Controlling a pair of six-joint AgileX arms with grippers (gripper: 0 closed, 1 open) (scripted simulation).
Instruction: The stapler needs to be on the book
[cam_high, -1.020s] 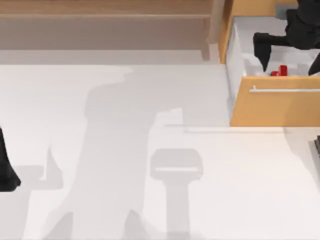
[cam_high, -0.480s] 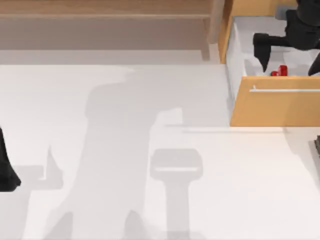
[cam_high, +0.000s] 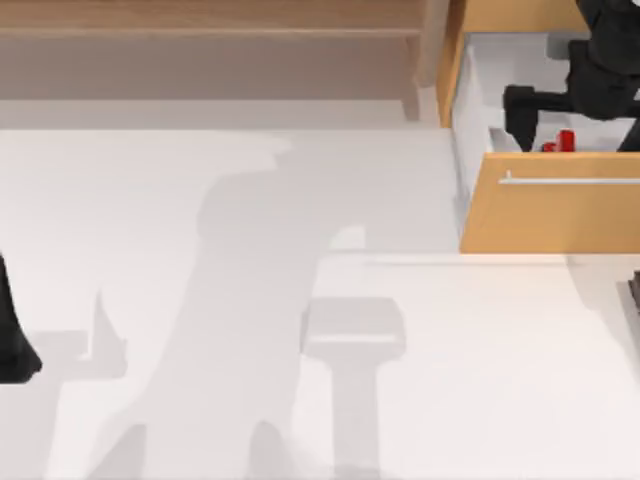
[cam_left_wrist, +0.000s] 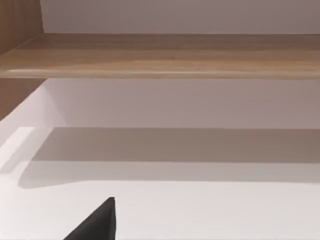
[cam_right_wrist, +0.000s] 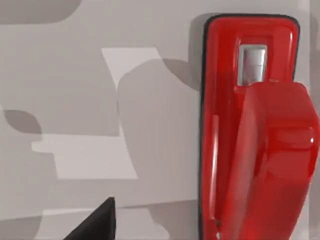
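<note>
The stapler (cam_high: 560, 142) is a small bright red object lying inside the open drawer (cam_high: 470, 90) at the table's back right, just behind the wooden drawer front (cam_high: 550, 210). My right gripper (cam_high: 524, 118) reaches into the drawer and hovers over the stapler. In the right wrist view the stapler (cam_right_wrist: 250, 130) lies close below on the drawer's grey floor, beside one dark fingertip (cam_right_wrist: 102, 222). The book is out of view. My left arm (cam_high: 10, 340) is parked at the table's left edge.
A wooden shelf (cam_high: 210, 30) runs along the back, left of the drawer. The white table (cam_high: 300, 300) stretches in front, crossed by grey arm shadows. A dark shape (cam_high: 634, 295) sits at the right edge, cut off.
My right arm has shifted a little inside the drawer, and its shadow on the table slid to the right. The stapler and the left arm have not moved.
</note>
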